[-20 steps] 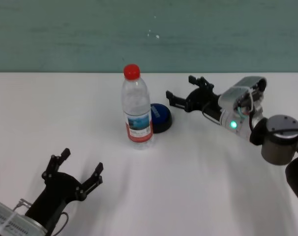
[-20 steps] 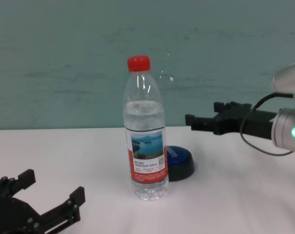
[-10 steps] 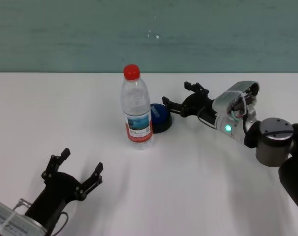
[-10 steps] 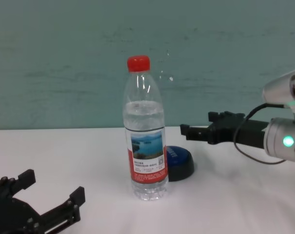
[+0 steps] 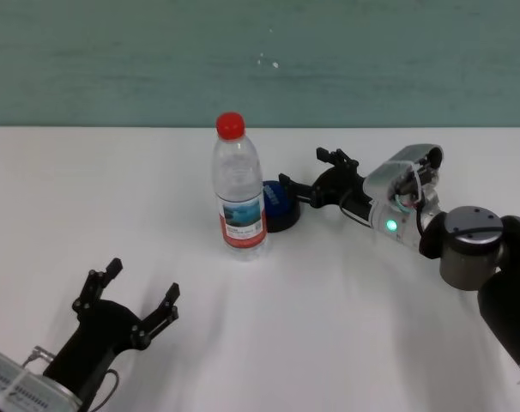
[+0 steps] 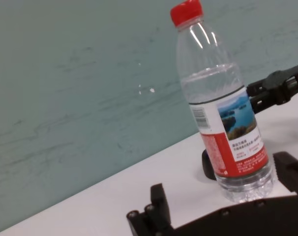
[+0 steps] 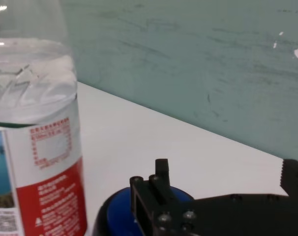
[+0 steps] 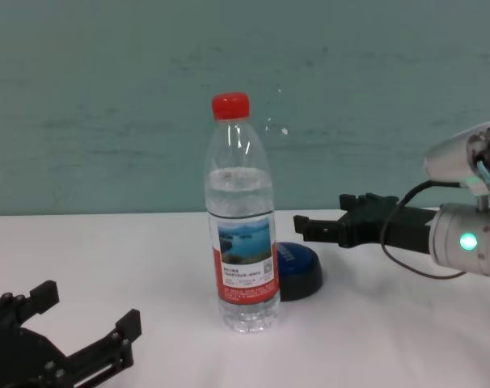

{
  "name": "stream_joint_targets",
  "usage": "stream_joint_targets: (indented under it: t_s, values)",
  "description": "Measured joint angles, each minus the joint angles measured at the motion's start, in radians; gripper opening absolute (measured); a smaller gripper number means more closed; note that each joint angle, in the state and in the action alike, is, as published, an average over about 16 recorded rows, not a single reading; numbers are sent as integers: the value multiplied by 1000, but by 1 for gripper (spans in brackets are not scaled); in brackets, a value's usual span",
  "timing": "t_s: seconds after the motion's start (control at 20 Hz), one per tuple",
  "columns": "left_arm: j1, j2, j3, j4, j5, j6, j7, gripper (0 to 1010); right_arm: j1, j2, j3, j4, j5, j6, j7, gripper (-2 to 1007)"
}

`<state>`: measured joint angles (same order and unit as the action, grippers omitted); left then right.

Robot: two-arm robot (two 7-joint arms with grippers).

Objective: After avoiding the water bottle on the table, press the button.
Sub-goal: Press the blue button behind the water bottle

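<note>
1. The water bottle (image 5: 238, 193) stands upright on the white table (image 5: 346, 326), a little left of centre in the head view, its red cap (image 5: 231, 124) screwed on and water filling it to just below the shoulder
2. The button (image 5: 279, 204) sits on the table just behind and to the right of the bottle — its blue dome is partly hidden by the bottle's label in the head and chest views, with only the right part and the black base showing
3. The right gripper (image 5: 310, 174) reaches in from the right side, held low and roughly level, its fingers pointing left toward the bottle
4. Its fingers are spread apart and hold nothing; the nearer fingertip (image 5: 286, 181) lies right over the button's right edge in the head view, while the farther one sits behind it, toward the wall
5. In the chest view that gripper (image 8: 326, 225) hangs above the button (image 8: 302, 271) with a visible gap between them, so it is not touching the dome
6. The right wrist view shows one black finger (image 7: 159, 191) directly over the blue dome (image 7: 120, 214), with the bottle (image 7: 36, 147) close beside it but apart from the finger
7. The left gripper (image 5: 130, 296) is parked near the table's front-left corner — fingers wide apart, empty, well apart from the bottle
</note>
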<state>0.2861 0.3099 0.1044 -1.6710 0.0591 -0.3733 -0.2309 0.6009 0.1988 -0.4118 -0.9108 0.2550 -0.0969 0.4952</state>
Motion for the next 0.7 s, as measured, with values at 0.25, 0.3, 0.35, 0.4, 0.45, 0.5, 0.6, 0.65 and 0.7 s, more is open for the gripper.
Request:
stream_joint_targets:
  t_s: [0.25, 0.3, 0.35, 0.4, 0.45, 0.5, 0.6, 0.65, 0.7]
  values:
    - [0, 0, 0, 0, 0, 0, 0, 1000, 16, -12, -3, 37, -8, -9, 5, 1004]
    - [0, 0, 0, 0, 0, 0, 0, 1000, 20, -15, -3, 45, -10, -12, 6, 1004]
    - [0, 0, 0, 0, 0, 0, 0, 1000, 24, -17, -4, 54, -12, -14, 7, 1004]
    - [0, 0, 0, 0, 0, 0, 0, 1000, 27, -20, -4, 63, -14, -16, 8, 1004]
    - [0, 0, 0, 0, 0, 0, 0, 1000, 31, -22, -4, 72, -15, -19, 9, 1004]
    - [0, 0, 0, 0, 0, 0, 0, 1000, 34, -25, -4, 81, -17, -22, 10, 1004]
    - [0, 0, 0, 0, 0, 0, 0, 1000, 42, -30, -4, 100, -20, -27, 13, 1004]
    - [0, 0, 0, 0, 0, 0, 0, 1000, 45, -32, -4, 110, -22, -30, 14, 1004]
    - [0, 0, 0, 0, 0, 0, 0, 1000, 49, -35, -3, 120, -24, -33, 15, 1004]
